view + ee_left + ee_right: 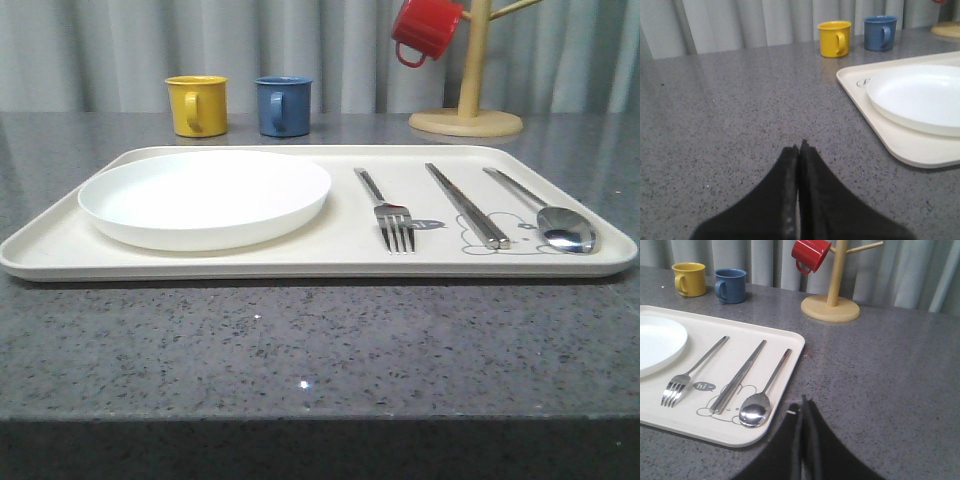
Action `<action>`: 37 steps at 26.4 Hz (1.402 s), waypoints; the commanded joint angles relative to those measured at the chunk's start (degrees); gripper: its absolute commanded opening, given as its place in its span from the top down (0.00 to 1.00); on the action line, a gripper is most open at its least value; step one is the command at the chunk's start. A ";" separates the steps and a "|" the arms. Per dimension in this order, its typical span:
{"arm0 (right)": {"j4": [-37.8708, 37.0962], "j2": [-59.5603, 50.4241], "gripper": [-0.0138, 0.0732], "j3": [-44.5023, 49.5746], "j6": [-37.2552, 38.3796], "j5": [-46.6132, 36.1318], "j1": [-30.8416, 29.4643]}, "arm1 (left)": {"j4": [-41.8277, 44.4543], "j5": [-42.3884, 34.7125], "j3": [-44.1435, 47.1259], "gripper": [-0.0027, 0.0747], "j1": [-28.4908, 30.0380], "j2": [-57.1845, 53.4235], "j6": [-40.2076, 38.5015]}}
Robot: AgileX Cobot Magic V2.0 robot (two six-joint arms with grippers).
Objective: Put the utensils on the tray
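Utensils [740,377] on tray [785,340], beside right gripper [801,402]

- The tray [340,255] is large, flat and cream, with rounded corners and a low rim. It lies on the grey worktop [300,350]. A grey animal drawing is on its right part.
- The fork [385,210] is slim and silver. It lies flat on the tray, tines toward the front edge.
- The chopsticks [466,204] lie together just right of the fork, across the animal drawing.
- The spoon [548,215] lies furthest right, near the tray's right rim, its round bowl toward the front.
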 commanded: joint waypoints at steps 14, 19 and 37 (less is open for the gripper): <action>-0.66 0.57 0.92 -1.42 -0.36 -4.08 -0.23 | -0.68 -15.55 7.65 0.99 0.10 -1.32 -0.69; -0.66 0.57 0.92 -1.42 -0.36 -4.08 -0.23 | -0.68 -15.55 7.65 0.99 0.10 -1.32 -0.69; -0.82 -2.93 0.92 6.33 -0.36 -13.39 -3.38 | -0.68 -15.55 7.65 0.99 0.10 -1.32 -0.69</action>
